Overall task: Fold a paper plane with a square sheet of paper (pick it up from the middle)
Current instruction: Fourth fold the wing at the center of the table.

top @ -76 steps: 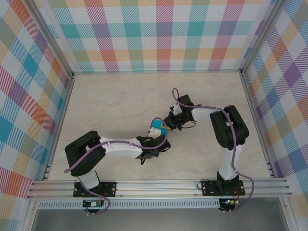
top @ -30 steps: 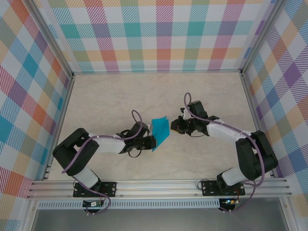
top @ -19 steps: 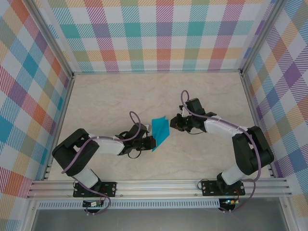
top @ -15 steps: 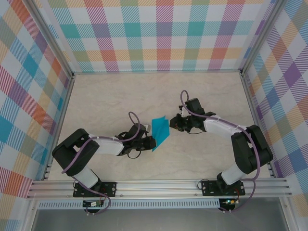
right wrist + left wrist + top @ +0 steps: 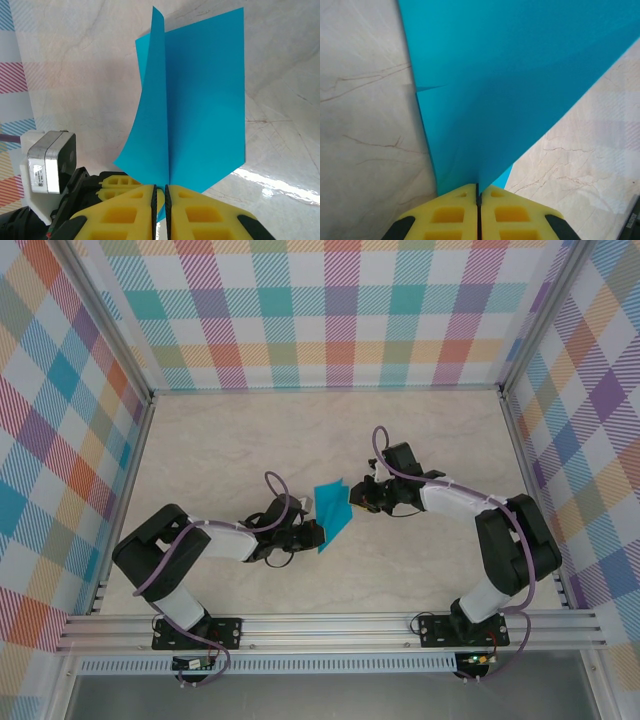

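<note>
Two claws are at a creased teal sheet of paper [image 5: 332, 510] above the middle of the marbled surface [image 5: 220, 440], about midway between its left and right edges; the left claw [image 5: 317, 534] is clenched on the sheet's near corner, its yellow pads [image 5: 450, 215] pressed together with the paper rising out of the seam; the right claw [image 5: 357, 498] hovers over the opposite side, slightly open and holding nothing; the sheet stands in two flaps, one curving away from the other.
</note>
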